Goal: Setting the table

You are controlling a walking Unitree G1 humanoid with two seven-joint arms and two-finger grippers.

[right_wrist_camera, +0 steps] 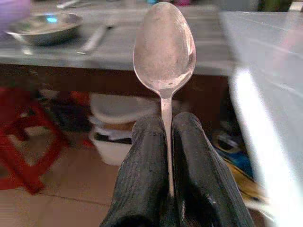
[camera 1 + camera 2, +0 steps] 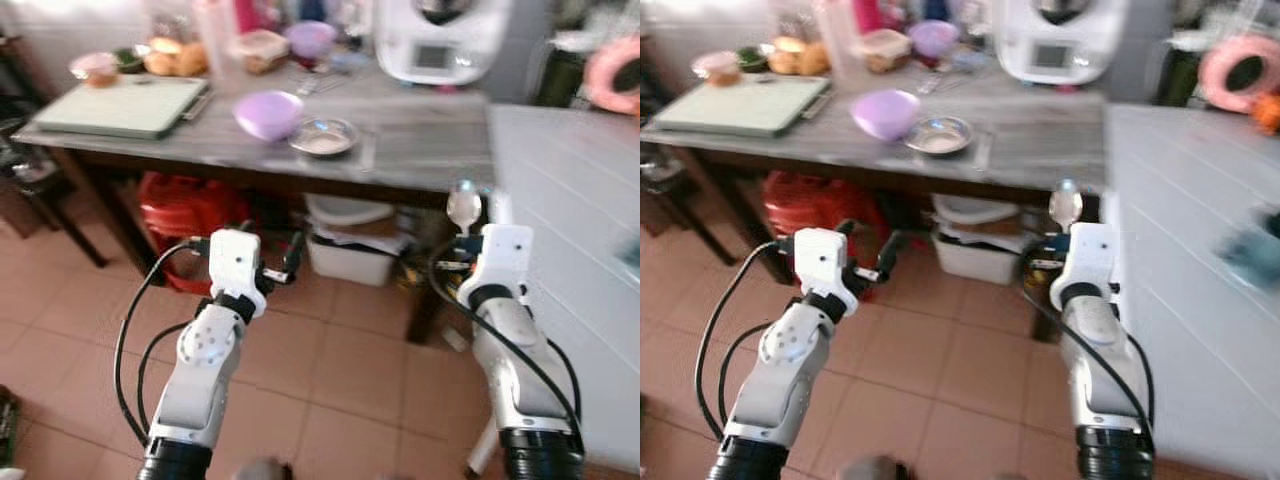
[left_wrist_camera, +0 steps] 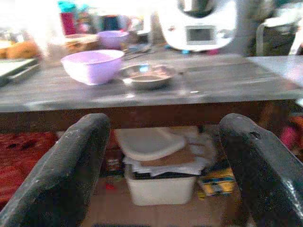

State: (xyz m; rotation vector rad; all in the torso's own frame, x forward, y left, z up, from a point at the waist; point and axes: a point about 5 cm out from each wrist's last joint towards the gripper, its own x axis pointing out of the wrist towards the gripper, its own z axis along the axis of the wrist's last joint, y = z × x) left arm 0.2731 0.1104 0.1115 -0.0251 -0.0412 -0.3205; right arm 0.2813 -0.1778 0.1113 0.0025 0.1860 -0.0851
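Spoon in hand, nearing the table

My right tool (image 1: 169, 142) is clenched on the handle of a shiny metal spoon (image 1: 164, 47), bowl upright so it stays clear of the grey table (image 2: 420, 140). At 11 o'clock sit the steel dish (image 2: 323, 136) and lilac bowl (image 2: 268, 113). My left tool (image 3: 161, 161) is spread, empty.

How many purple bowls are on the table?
2: a big purple plastic bowl beside the shallow metal dish, and a smaller purple bowl at the cluttered back. More may be hidden there.
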